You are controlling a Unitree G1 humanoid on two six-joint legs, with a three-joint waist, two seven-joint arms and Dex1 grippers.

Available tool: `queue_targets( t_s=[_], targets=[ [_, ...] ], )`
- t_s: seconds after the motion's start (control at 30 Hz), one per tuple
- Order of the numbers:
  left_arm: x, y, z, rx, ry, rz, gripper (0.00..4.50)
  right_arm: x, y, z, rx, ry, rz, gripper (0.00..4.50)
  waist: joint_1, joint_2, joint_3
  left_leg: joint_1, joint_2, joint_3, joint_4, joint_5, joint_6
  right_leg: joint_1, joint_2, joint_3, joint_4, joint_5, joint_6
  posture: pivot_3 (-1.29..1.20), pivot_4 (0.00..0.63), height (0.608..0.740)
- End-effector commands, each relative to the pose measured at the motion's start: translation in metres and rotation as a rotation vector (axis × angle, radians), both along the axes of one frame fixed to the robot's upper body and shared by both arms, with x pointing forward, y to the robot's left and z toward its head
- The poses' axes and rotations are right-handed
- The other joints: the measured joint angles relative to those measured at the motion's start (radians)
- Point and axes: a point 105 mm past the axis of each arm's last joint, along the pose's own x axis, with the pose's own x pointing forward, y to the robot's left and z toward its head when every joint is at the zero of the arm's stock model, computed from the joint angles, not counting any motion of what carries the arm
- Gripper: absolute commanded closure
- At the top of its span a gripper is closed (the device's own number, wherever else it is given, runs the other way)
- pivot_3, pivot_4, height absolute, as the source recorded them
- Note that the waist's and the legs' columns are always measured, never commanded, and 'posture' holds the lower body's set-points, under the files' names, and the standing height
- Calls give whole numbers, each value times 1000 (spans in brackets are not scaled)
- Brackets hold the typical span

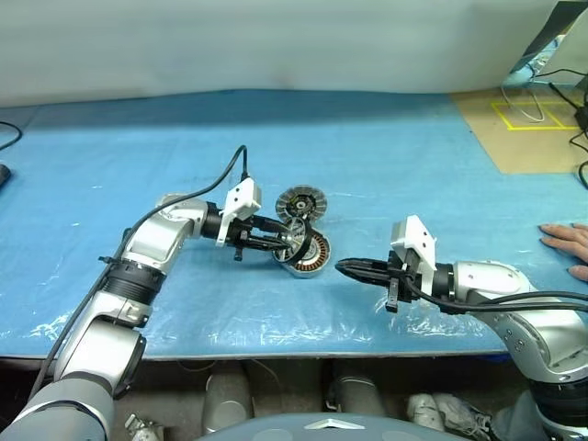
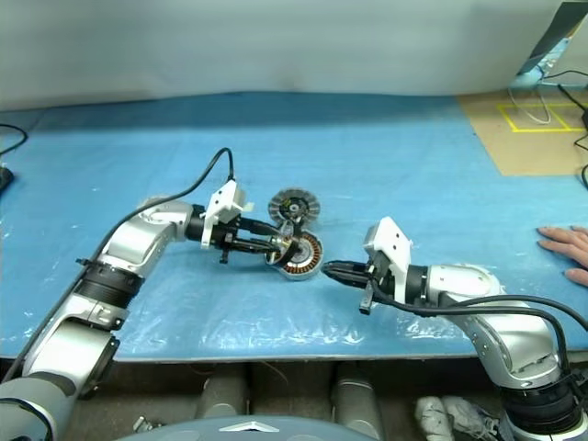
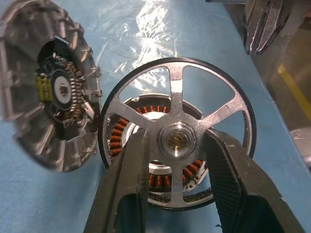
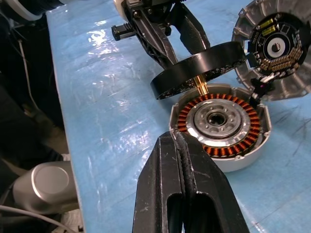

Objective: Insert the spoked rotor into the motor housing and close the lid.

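Left tool [image 3: 177,160] gripping spoked rotor [image 3: 177,141]

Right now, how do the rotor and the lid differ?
The rotor is held by the left pincer, tilted above the housing; the lid is ungripped, propped beside the housing. The rotor has open spokes around a hub and a black rim; the lid is a ribbed silver disc with a black-and-yellow centre. Both are round and about as wide as the housing.
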Motion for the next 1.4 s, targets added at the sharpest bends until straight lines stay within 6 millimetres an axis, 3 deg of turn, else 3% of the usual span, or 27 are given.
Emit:
queue_targets(
  t_s=[0.03,0.33,0.47,0.67,1.1,1.4],
  targets=[
    [1,-7,6,-8,-34,-12,2934,2,2,5,-9,-44,0,4500,0,0,0,0,0,0,0,0,0,0,0,0,0,0,0,0,150,740],
    [-1,-9,5,0,-35,-24,2934,6,0,-2,-32,-50,-18,4500,0,0,0,-1,0,-1,0,0,0,0,0,0,0,0,0,0,150,740],
    [-9,-8,16,-44,15,-77,2934,7,1,-4,-32,-53,-18,4500,0,0,0,-1,0,-1,0,0,0,0,0,0,0,0,0,0,150,740],
    [-1,-9,27,-84,5,-40,2934,8,1,-8,-40,-53,-17,4500,0,0,0,-1,0,-1,1,0,0,0,0,0,1,0,0,0,150,740],
    [3,-26,7,23,-43,-67,2934,11,0,-12,-66,-54,-23,4500,0,0,0,-1,0,-1,2,0,0,1,0,-1,1,0,0,0,150,740],
    [5,-22,-1,96,-68,-67,2934,12,-1,-15,-74,-53,-36,4500,0,0,0,0,0,-2,2,0,0,2,0,0,2,0,0,0,150,740]
  ],
)
